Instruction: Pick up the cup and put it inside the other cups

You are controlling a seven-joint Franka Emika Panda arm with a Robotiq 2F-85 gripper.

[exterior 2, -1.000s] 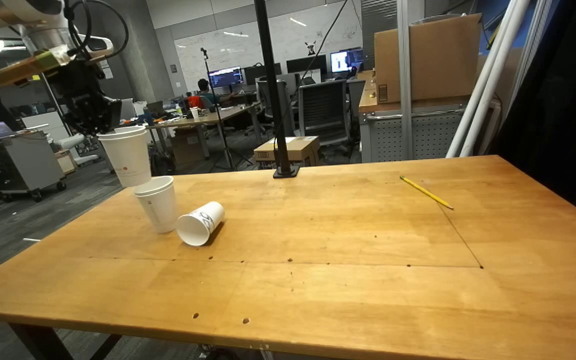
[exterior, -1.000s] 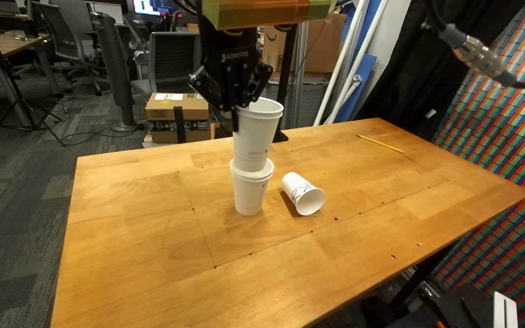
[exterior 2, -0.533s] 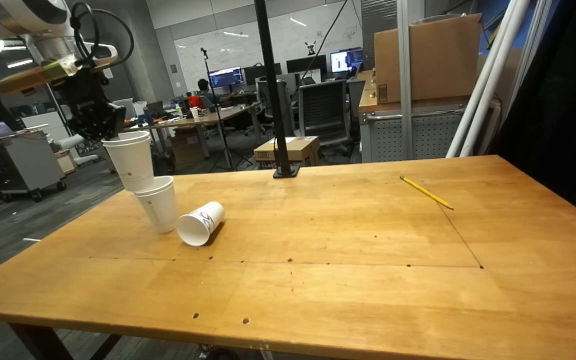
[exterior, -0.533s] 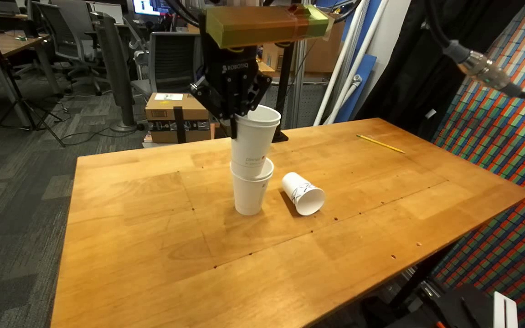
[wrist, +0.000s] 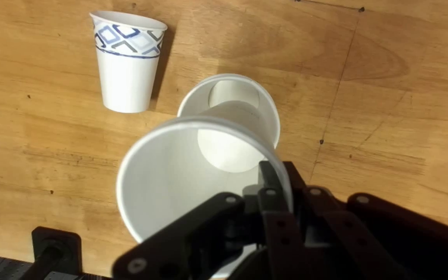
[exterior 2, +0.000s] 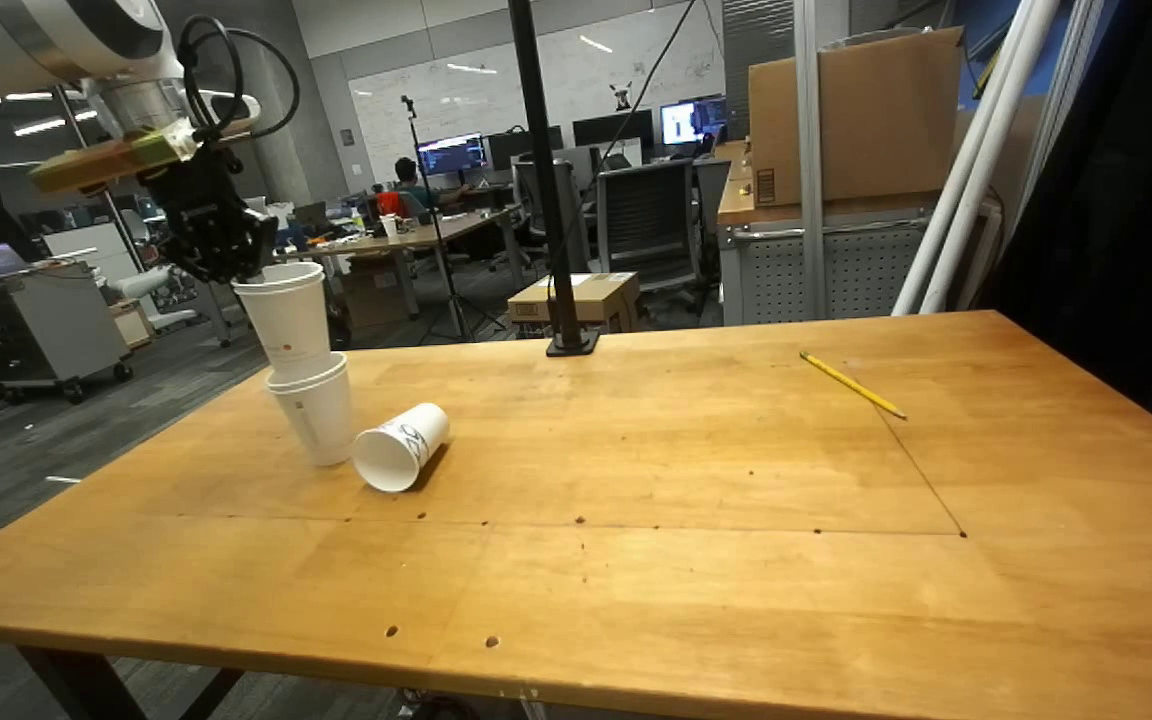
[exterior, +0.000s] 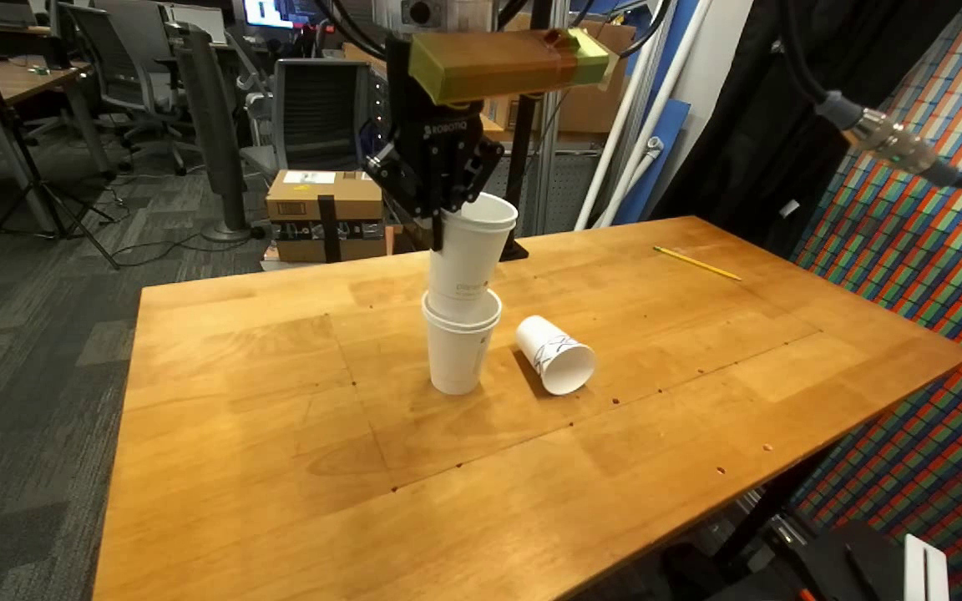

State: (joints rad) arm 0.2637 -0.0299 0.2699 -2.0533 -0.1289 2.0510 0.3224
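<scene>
My gripper (exterior: pixel 437 238) is shut on the wall and rim of a white paper cup (exterior: pixel 471 259), one finger inside and one outside, as the wrist view (wrist: pixel 280 173) shows. In an exterior view the held cup (exterior 2: pixel 288 325) is slightly tilted. Its base appears to sit just inside the mouth of the other cups (exterior: pixel 456 359), which stand upright on the table. These show in an exterior view (exterior 2: pixel 321 415) with a double rim, so at least two look nested. In the wrist view, the held cup (wrist: pixel 158 175) partly covers the standing cups' mouth (wrist: pixel 269 109).
A white cup with a blue-grey pattern (exterior: pixel 554 355) lies on its side close beside the standing cups; it also shows in the wrist view (wrist: pixel 128 74). A yellow pencil (exterior 2: pixel 851 385) lies farther off. A black post (exterior 2: pixel 546 200) rises at the table's edge.
The gripper and held cup have come down and shifted sideways, rightwards in exterior view 2 lately. The held cup's base moved into the standing cups' mouth. The standing and lying cups have not moved.
</scene>
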